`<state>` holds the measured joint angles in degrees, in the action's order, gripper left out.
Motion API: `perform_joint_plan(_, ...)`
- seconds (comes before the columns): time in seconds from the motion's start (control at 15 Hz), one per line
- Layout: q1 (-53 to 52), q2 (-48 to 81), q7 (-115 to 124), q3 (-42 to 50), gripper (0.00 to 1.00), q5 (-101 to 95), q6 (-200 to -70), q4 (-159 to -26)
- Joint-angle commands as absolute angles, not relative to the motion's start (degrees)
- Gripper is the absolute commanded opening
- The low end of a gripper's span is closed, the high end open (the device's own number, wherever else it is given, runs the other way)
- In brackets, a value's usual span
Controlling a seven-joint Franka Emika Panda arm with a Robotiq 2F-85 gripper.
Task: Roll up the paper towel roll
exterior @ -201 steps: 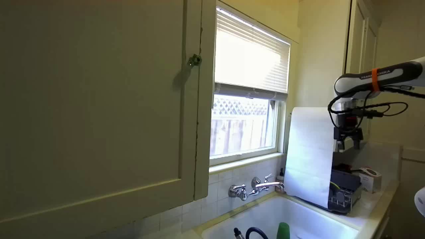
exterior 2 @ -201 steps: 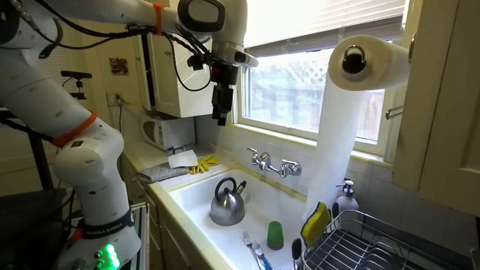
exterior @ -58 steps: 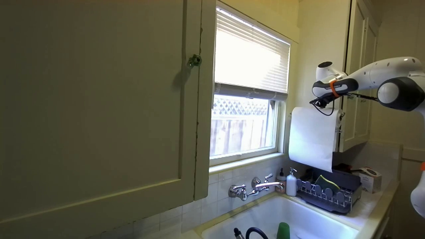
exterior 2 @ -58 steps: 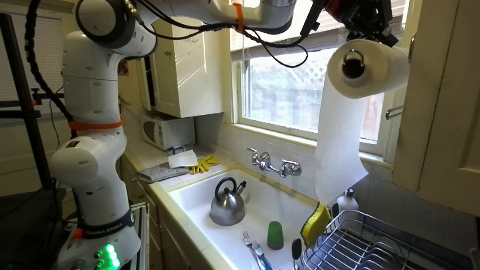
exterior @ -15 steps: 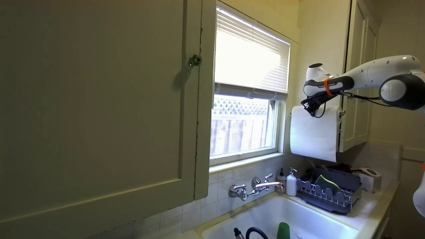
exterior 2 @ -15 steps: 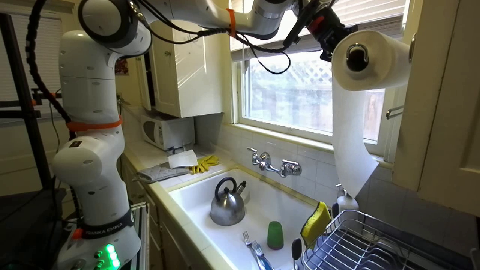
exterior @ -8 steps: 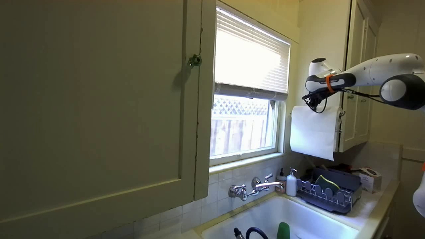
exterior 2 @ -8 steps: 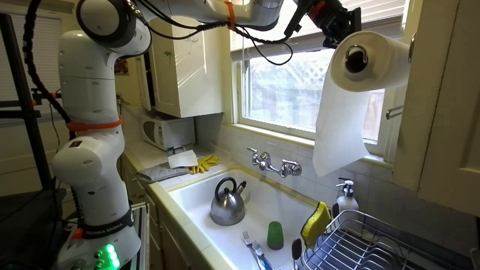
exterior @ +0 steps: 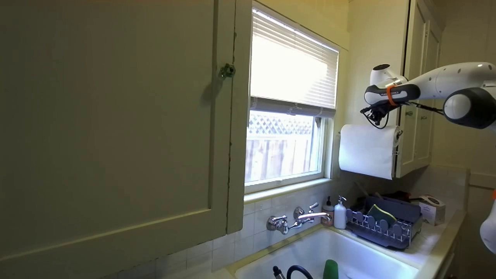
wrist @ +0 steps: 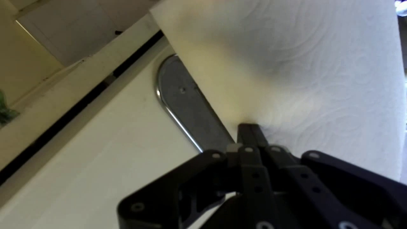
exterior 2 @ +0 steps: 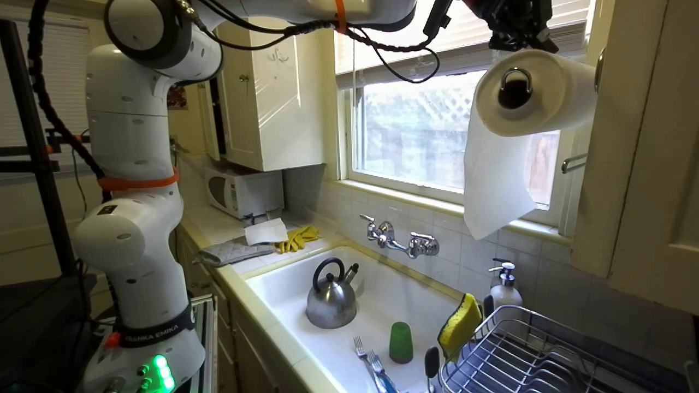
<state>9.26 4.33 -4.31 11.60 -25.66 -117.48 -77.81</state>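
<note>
Tiled counter: microwave, grey cloth, yellow gloves, dish rack.

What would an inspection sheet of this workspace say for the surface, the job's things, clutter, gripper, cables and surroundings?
Surface: white sink set in a light tiled counter.
Job's things: paper towel roll mounted at a cabinet's side; loose sheet hanging from it, so not fully rolled up.
Clutter: kettle, green cup and forks in the sink; dish rack beside it, yellow sponge at its edge; yellow gloves on the counter.
Gripper: above the roll in an exterior view; fingers together in the wrist view, contact with the paper uncertain.
Cables: black cable along the arm, sagging in a loop below it.
Surroundings: window, partly lowered blind, microwave.
</note>
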Motion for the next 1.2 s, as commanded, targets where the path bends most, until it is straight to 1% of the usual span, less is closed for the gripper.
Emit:
perform_joint_plan(0.0,10.3,6.3,-2.8,12.8,0.0,-26.0,-117.7,-76.8)
perform_joint_plan(0.6,10.9,7.9,-1.0,13.8,0.0,-25.4,-118.8,-75.8)
perform_joint_plan(0.93,9.3,3.5,-2.7,12.0,0.0,-23.9,-117.2,-74.1)
perform_joint_plan(1.13,8.1,0.7,-6.3,9.8,0.0,-19.4,-115.1,-74.7)
